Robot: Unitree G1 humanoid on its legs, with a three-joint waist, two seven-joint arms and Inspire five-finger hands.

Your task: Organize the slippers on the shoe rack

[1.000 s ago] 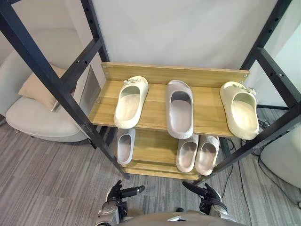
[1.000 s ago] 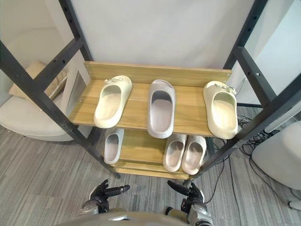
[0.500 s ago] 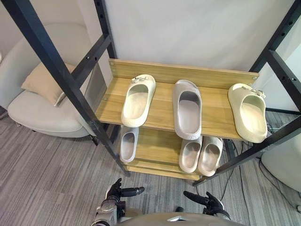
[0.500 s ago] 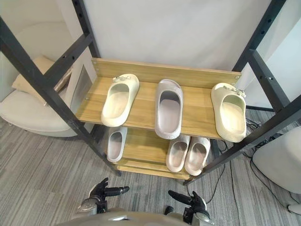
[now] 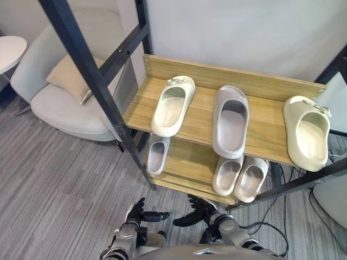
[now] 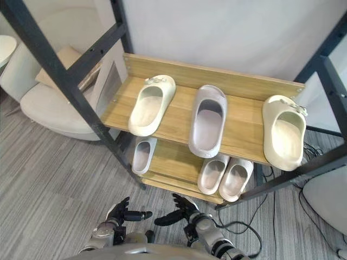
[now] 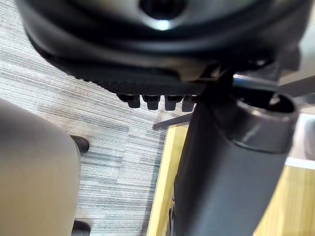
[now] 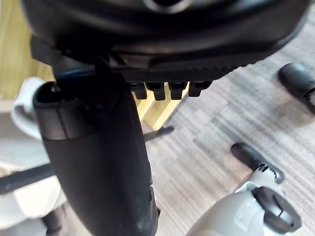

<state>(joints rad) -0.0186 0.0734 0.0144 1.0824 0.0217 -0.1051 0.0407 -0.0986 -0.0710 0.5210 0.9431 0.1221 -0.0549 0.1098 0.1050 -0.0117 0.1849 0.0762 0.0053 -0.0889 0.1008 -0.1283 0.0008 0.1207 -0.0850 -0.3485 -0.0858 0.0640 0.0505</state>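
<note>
The wooden shoe rack's upper shelf (image 5: 198, 116) carries a cream slipper (image 5: 173, 105) at the left, a grey slipper (image 5: 231, 120) in the middle and a second cream slipper (image 5: 306, 132) at the right end. On the lower shelf (image 5: 184, 168) lie a single grey slipper (image 5: 157, 156) at the left and a pair of pale slippers (image 5: 239, 176) side by side at the right. My left hand (image 5: 140, 215) and right hand (image 5: 198, 213) hover low over the floor in front of the rack, close together. Both are open and hold nothing.
Black metal frame posts (image 5: 89, 73) slant across the rack's left side, and another bar (image 6: 293, 176) crosses its right front. A pale armchair (image 5: 57, 105) with a tan cushion (image 5: 70, 76) stands to the left, by a white round table (image 5: 10, 50). Grey striped carpet (image 5: 59, 179) lies before the rack.
The camera has shifted, so the rack now sits further right in view. My right hand has moved left, close to my left hand. The slippers lie as before.
</note>
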